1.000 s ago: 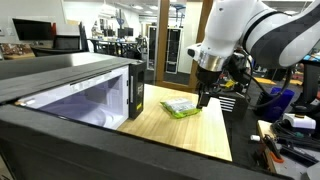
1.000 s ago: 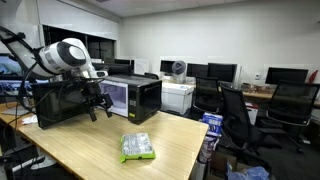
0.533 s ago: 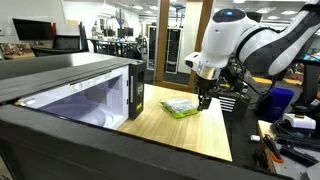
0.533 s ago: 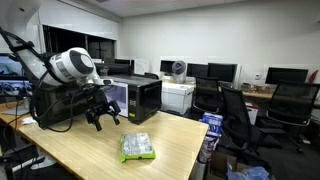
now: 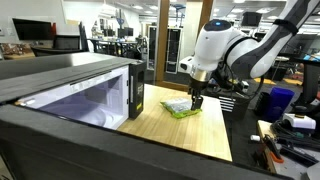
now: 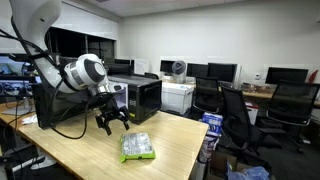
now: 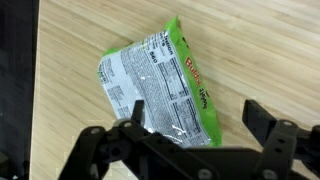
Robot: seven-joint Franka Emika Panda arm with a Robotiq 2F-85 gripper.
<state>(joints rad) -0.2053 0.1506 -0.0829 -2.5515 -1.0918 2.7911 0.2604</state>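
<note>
1. The table (image 6: 80, 150) is cut off by the frame in one exterior view
2. The microwave (image 5: 70, 90) looms close in an exterior view, its inside too glary to read
3. The gripper (image 7: 195, 112) is released, fingers spread just above the green packet (image 7: 165, 85)
4. The green packet lies flat on the table; only the wrist view shows its label print

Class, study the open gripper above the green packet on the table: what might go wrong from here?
The green packet lies flat on the wooden table, so the open gripper may scrape the wood or slide off the glossy film. The packet also sits askew under the gripper, so closing might pinch only an edge.
</note>
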